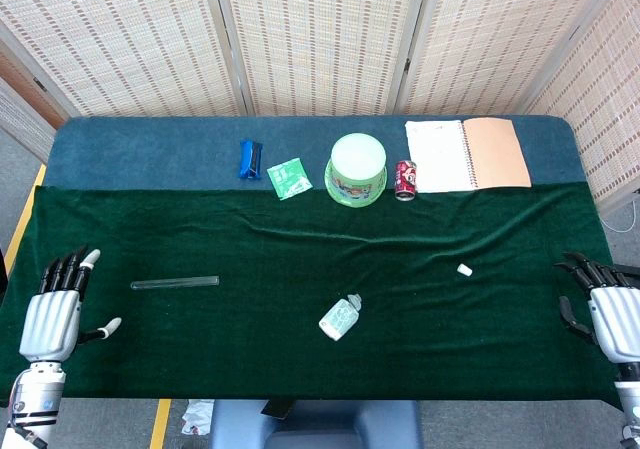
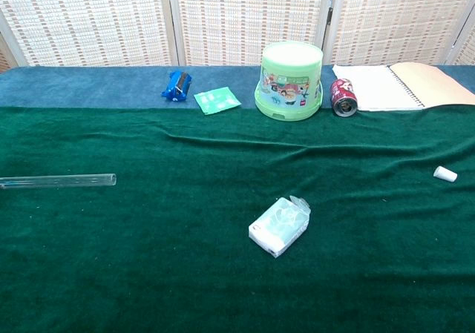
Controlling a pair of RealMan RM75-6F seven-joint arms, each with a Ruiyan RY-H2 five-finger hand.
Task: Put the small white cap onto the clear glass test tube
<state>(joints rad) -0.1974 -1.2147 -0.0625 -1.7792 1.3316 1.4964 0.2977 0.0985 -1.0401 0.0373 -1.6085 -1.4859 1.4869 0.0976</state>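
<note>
Fingers (image 1: 68, 269) spread, test tube (image 1: 175, 283) lying left-right, mouth rightward

You have one clear glass test tube (image 1: 175, 283) and one small white cap (image 1: 465, 269) on the surface (image 1: 300, 249). Count one tissue pack (image 1: 340, 319), one green tub (image 1: 357, 169), one red can (image 1: 405, 180), one open notebook (image 1: 467, 154), one blue packet (image 1: 250, 159) and one green sachet (image 1: 289, 178). Two hands show: left hand (image 1: 55, 314) and right hand (image 1: 605, 309).
</note>
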